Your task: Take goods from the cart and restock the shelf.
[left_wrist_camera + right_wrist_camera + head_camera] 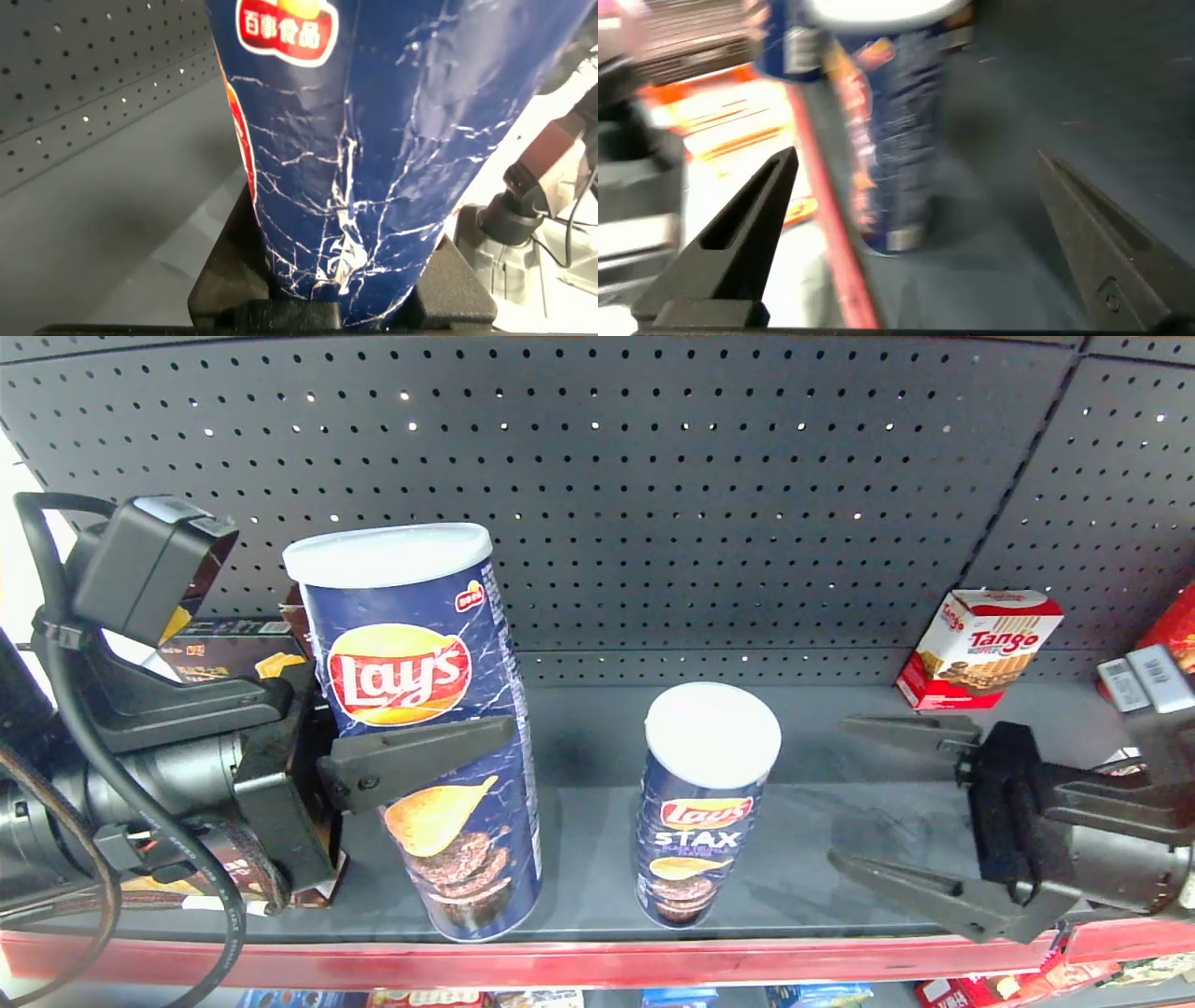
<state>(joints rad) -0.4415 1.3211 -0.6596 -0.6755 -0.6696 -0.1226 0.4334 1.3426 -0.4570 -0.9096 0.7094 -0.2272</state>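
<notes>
Shop: pegboard wall (700,476), red-edged shelf (588,747), packaged snacks (980,649).
</notes>
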